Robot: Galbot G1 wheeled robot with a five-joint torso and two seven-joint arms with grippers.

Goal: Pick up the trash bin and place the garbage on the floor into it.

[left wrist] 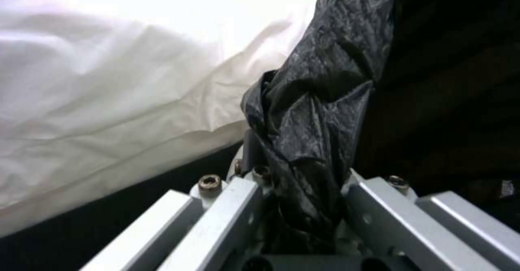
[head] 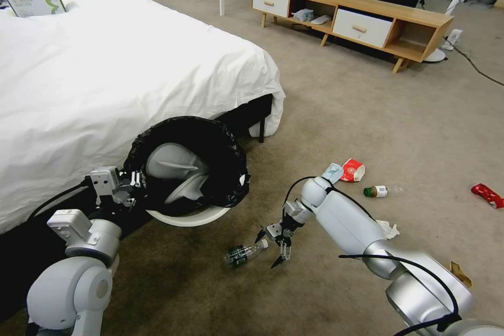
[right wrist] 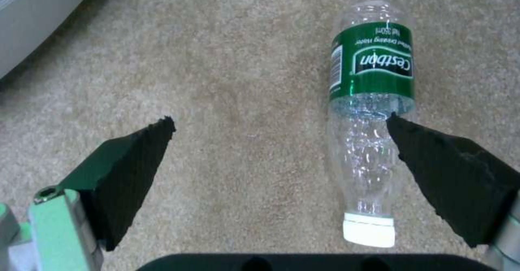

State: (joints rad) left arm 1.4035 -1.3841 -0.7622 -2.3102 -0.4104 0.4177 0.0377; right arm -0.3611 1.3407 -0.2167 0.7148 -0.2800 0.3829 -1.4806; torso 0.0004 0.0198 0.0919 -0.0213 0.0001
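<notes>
So the trash bin is upright by the bed, mouth facing up, left gripper clamped on its bagged rim, while the right gripper hangs low, jaws spread wide over a clear bottle lying flat, white cap toward it.

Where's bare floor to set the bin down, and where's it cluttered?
Bare carpet between the bed and the wooden cabinet. Crowded to the right: mask, red-white packet, green-capped bottle, tissue, red wrapper. Clear bottle lies by the open right gripper.
</notes>
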